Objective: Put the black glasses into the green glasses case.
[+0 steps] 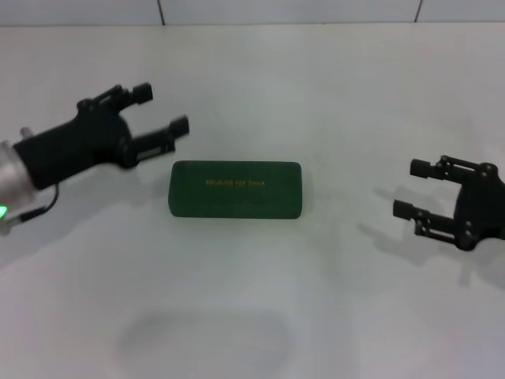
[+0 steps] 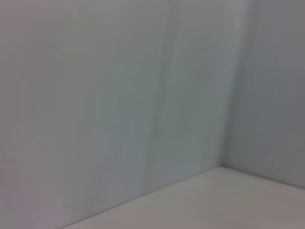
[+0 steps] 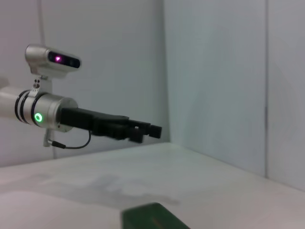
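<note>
The green glasses case (image 1: 236, 189) lies shut on the white table (image 1: 331, 95), gold lettering on its lid; a corner of it shows in the right wrist view (image 3: 151, 218). The black glasses are out of view. My left gripper (image 1: 163, 109) is open and empty, hovering just left of and behind the case; it also shows in the right wrist view (image 3: 147, 130). My right gripper (image 1: 412, 188) is open and empty, well to the right of the case.
White walls stand behind the table (image 2: 143, 95). The left wrist view shows only the wall corner and the table's far edge.
</note>
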